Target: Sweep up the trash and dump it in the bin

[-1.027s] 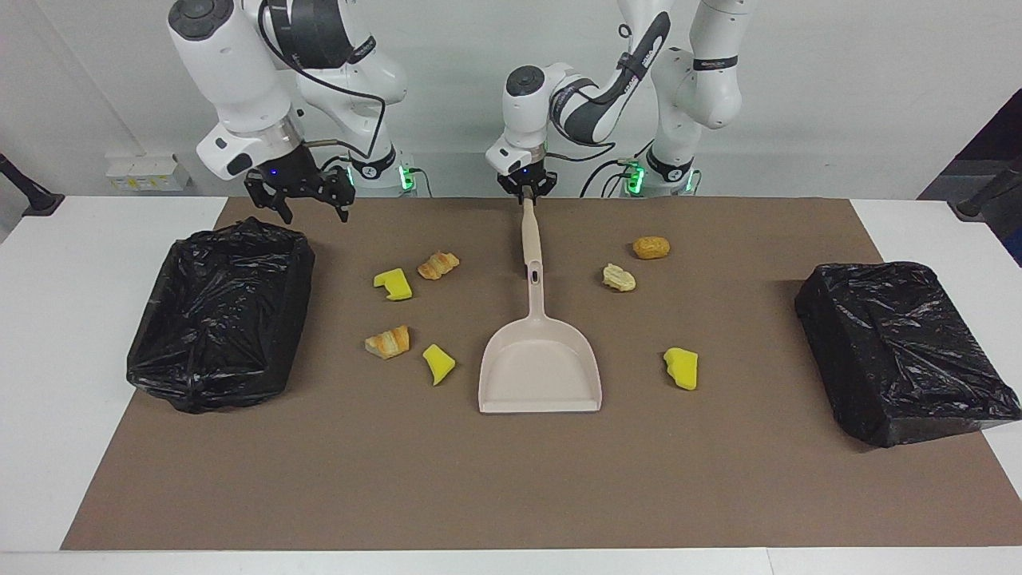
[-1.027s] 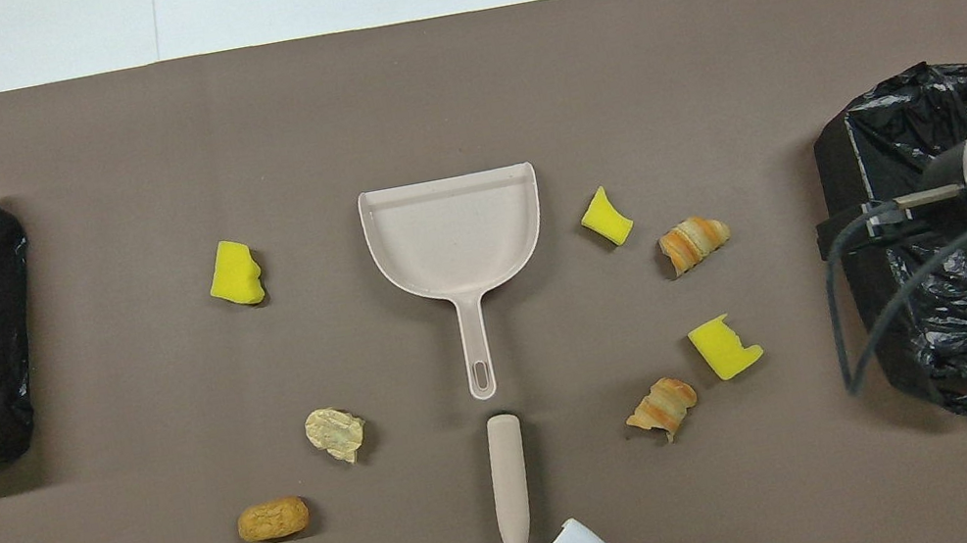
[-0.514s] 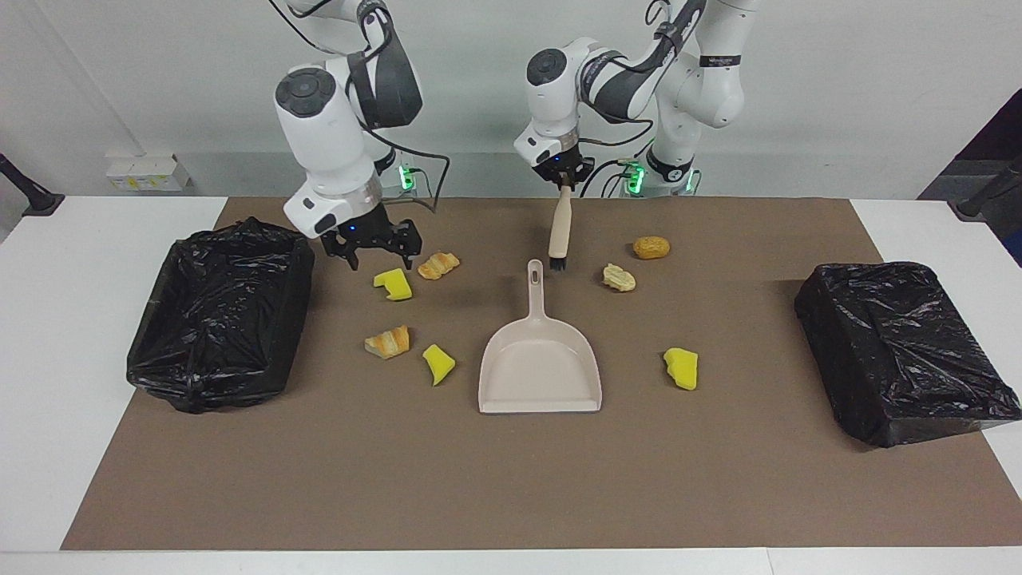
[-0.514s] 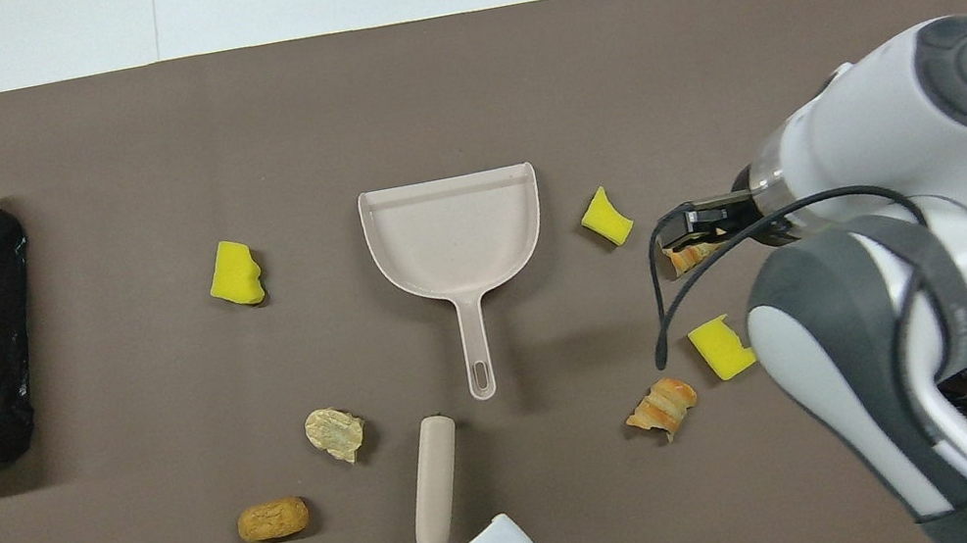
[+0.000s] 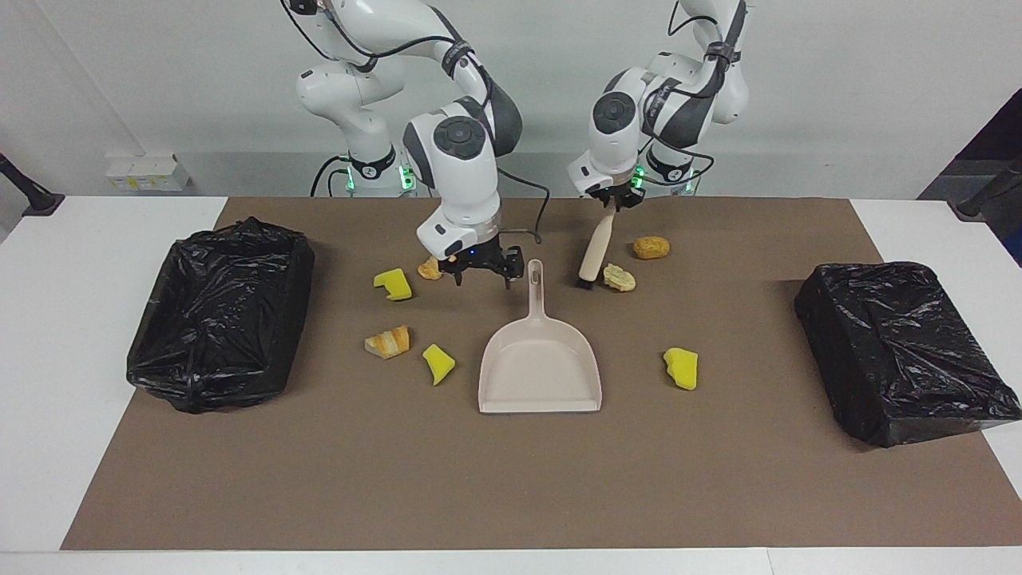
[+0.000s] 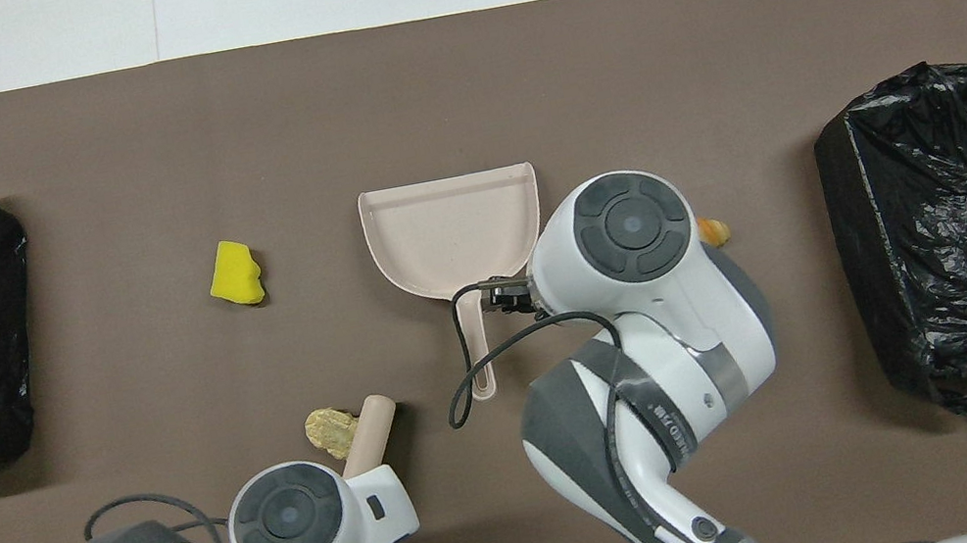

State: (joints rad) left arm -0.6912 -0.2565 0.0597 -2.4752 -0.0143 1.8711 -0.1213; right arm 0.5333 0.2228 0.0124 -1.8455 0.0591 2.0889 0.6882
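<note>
White walls back a white table (image 5: 96,335) laid with a brown paper mat (image 5: 511,479). My left tool (image 5: 611,201) is clamped on the beige handle of a small brush (image 5: 595,247), whose dark bristles sit just beside a pale bread scrap (image 5: 619,277) near the robots' edge. My right tool (image 5: 481,270), fingers apart and holding nothing, hangs right beside the handle of the beige plastic dustpan (image 5: 539,363), which lies flat mid-table.

I judge we're at the start: brush in hand, pan not yet gripped. Next the right tool should close on the pan handle so I can steady it while sweeping.

The trash is all loose on the mat: two yellow sponge chunks (image 5: 393,284) and (image 5: 437,363) plus croissant bits (image 5: 387,342) toward the right arm's end, another sponge (image 5: 681,368) and a brown bun piece toward the left arm's.

Two bins lined with black plastic bags sit at the table's ends, (image 5: 219,311) and (image 5: 902,351); I see no scraps in either, and the pan is empty.
</note>
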